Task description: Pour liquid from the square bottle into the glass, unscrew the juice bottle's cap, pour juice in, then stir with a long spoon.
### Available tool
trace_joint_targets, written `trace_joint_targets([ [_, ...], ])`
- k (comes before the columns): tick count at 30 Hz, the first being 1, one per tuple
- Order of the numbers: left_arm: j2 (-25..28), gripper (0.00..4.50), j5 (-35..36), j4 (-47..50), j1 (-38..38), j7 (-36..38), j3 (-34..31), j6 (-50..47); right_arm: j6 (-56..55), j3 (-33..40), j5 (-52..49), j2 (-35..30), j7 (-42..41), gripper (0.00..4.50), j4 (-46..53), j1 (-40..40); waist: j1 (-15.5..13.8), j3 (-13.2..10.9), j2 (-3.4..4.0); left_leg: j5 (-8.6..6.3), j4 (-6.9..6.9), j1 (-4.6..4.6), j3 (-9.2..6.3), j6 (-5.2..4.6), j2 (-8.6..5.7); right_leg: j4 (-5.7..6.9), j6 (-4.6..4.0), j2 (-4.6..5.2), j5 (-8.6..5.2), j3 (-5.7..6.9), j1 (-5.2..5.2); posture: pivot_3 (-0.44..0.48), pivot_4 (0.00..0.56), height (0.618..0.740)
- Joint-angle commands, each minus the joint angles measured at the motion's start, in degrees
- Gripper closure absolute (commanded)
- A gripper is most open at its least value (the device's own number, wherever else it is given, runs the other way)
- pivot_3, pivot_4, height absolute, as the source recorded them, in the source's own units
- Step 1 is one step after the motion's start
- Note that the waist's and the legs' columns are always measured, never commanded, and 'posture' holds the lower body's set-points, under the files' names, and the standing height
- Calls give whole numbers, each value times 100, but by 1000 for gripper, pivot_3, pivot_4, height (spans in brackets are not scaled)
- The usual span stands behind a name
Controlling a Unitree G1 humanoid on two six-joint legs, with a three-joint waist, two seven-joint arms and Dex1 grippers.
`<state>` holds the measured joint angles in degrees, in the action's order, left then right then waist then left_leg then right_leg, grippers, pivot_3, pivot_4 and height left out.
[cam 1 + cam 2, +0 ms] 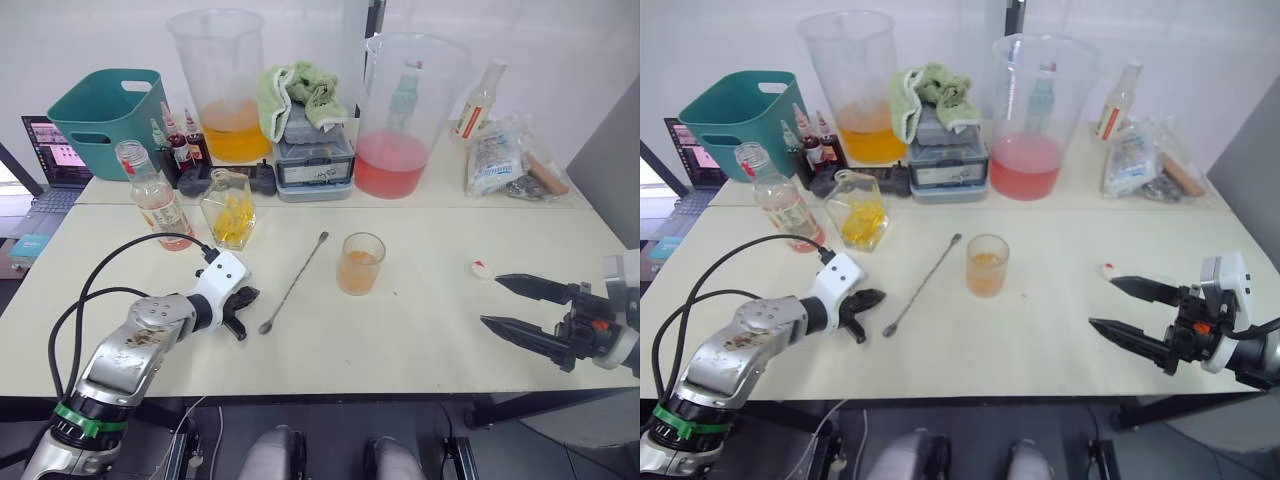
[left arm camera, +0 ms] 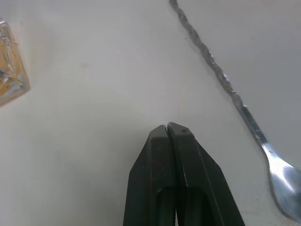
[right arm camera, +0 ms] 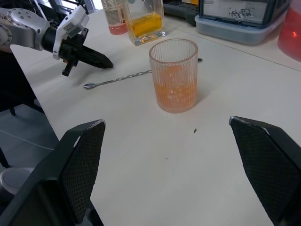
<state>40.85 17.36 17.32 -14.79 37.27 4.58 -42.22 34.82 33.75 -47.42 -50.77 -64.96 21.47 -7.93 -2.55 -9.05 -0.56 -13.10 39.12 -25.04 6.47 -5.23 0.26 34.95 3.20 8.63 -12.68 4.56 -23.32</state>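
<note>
1. A cream table stands against a white wall; along its back edge sit a teal basket, two large measuring pitchers, one with orange liquid and one with pink liquid, and a grey box draped with a green cloth.
2. The ribbed glass stands near the table's centre, partly filled with orange liquid.
3. At about 10 o'clock from the glass stands the square bottle holding yellow liquid; the uncapped juice bottle with pink liquid is just beside it, at its 9 o'clock.
4. The long spoon lies flat at the glass's 8 to 9 o'clock, its bowl toward the near edge.
5. A small white cap lies at the glass's 3 o'clock.
6. The left gripper is just beside the spoon's bowl, its jaws pressed together and holding nothing.
7. The right gripper hovers at 4 o'clock from the glass, well apart, its jaws spread wide and empty.
</note>
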Motion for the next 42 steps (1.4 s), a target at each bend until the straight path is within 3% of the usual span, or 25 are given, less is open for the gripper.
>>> trace_joint_targets([
  [1,71,4472,212,-81,1,334,-298,167,-161,52,-17,82,3,0,184,-97,-6,0,0,2,0,0,0,5,0,0,0,0,0,0,1,0,150,739],
  [3,-110,4472,425,-133,-105,253,-516,-7,-199,68,-4,123,19,0,201,-149,-4,0,0,2,0,0,0,5,0,2,1,0,1,0,8,0,150,739],
  [4,-218,4215,558,-113,-162,209,-618,-111,-222,75,2,137,22,0,203,-177,-6,0,0,2,0,0,0,5,0,3,1,0,1,0,9,0,150,739],
  [8,-512,2943,770,71,-318,41,-755,-402,-360,98,96,192,-2,0,173,-341,-7,0,-1,6,1,0,1,8,-3,4,6,0,3,0,14,0,150,739],
  [14,-974,951,655,467,-523,-673,-329,-1149,-550,101,165,269,-94,0,91,-495,-1,-1,-1,23,1,0,2,-15,-6,6,7,-7,4,-1,17,0,150,739],
  [22,-1728,951,-337,270,-769,-1997,639,-1691,-777,88,288,327,-158,0,-47,-614,-44,-1,-2,27,2,1,1,-27,-14,6,10,-9,4,-9,21,0,150,739],
  [27,-1884,2443,-743,206,-698,-2253,993,-1648,-787,80,316,299,-146,0,-59,-606,-46,1,-1,12,2,5,1,-32,-12,7,10,-8,5,-17,21,0,150,739],
  [33,-1639,4468,-904,283,-526,-2060,1036,-1456,-651,-33,282,251,32,0,48,-504,-19,4,1,-2,2,12,1,-12,-8,8,9,-7,5,-26,21,0,150,739],
  [42,-425,4468,-404,87,-204,-540,-63,-119,-519,-297,290,169,178,0,31,-205,58,6,5,3,-11,12,8,-6,9,10,-3,-17,0,-29,6,0,150,739],
])
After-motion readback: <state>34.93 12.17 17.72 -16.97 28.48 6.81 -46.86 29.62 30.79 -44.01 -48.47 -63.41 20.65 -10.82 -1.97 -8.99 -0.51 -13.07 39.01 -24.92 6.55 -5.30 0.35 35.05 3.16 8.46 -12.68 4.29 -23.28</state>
